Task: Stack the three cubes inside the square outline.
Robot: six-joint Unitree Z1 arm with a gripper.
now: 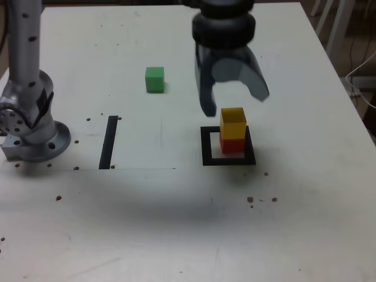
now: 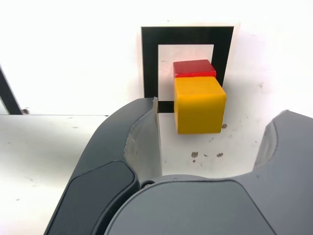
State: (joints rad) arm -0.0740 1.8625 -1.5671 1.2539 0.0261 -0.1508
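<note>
Hanging over the white table [image 1: 176,223], the gripper [image 1: 235,103] had its jaws spread apart and empty, with the yellow cube [image 1: 232,123] just below them and touched by neither. That yellow cube sat on top of the red cube [image 1: 232,145], the two making a short stack inside the square outline [image 1: 206,147], a thick black frame with a white centre. In the wrist view the same stack showed between the two dark jaws, the yellow cube [image 2: 199,105] nearest the camera and the red cube [image 2: 194,68] peeking out beyond it, both lying toward one side of the square outline [image 2: 149,63] (the stack looked close to the frame's inner edge there, though whether it overlapped the black could not be told). The green cube [image 1: 154,79] stood alone on the table, well apart from the stack and toward the exterior view's left. A straight black strip [image 1: 108,141] lay farther to that side, near the arm's silver base [image 1: 29,129]. Small dark specks dotted the table around the outline.
</note>
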